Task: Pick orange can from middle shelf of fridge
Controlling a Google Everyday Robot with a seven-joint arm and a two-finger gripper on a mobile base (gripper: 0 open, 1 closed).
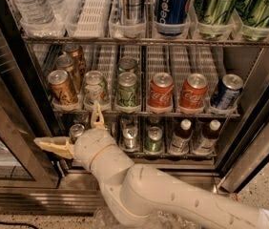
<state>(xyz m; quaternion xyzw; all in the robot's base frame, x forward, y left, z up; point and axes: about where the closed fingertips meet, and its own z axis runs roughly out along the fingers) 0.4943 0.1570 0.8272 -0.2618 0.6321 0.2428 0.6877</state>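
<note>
Three orange cans stand in a row in the left lane of the middle shelf (191, 112) of the fridge (249, 128); the front orange can (61, 87) is at the clear stop, with two more behind it (68, 66). My gripper (65, 123) is open and empty, just below and in front of this lane. One finger (96, 114) points up at the shelf edge beside a pale green-and-white can (95, 87). The other finger (52, 145) points left, below the front orange can.
On the middle shelf also stand a green can (127, 88), two red Coca-Cola cans (160, 92) and a blue can (226, 92). Tall Pepsi (171, 6) and green cans and water bottles (33, 6) fill the top rack; small cans and two small bottles (179, 137) stand on the lower one. The open door (5, 142) is at left.
</note>
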